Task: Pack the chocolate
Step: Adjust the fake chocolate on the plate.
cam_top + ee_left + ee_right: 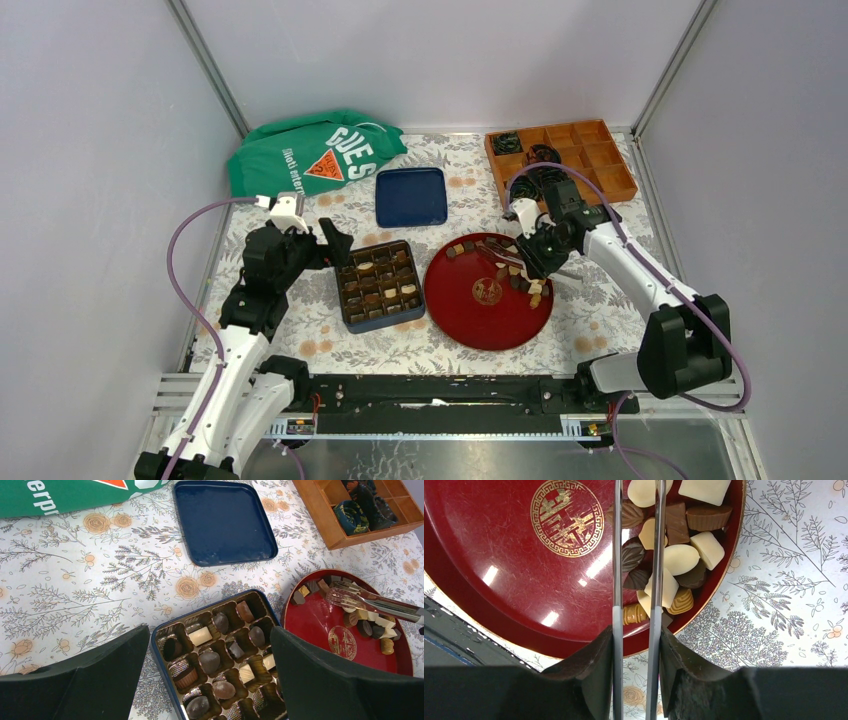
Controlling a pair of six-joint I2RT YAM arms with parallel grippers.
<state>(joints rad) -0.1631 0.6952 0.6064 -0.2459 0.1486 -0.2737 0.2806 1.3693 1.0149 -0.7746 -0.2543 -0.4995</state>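
Chocolate point(679, 559) lies just beneath your right gripper point(636, 641), whose jaws are clenched on the metal tongs point(617, 555). The two blades run side by side between the fingers and out over the pieces. You cannot tell whether the tips pinch a piece. The dark, mid-brown and cream pieces are heaped against one side of the red plate point(499, 595), with a few more along its far rim. Your left gripper point(210, 630) has its jaws released and spread wide above the blue box point(385, 322), where more pieces already sit in the brown compartments. Beyond the box, a blue lid point(222, 522) lies on the flowered cloth point(75, 585). A green bag point(310, 155) and a wooden divider tray point(565, 160) stand at the far edge.
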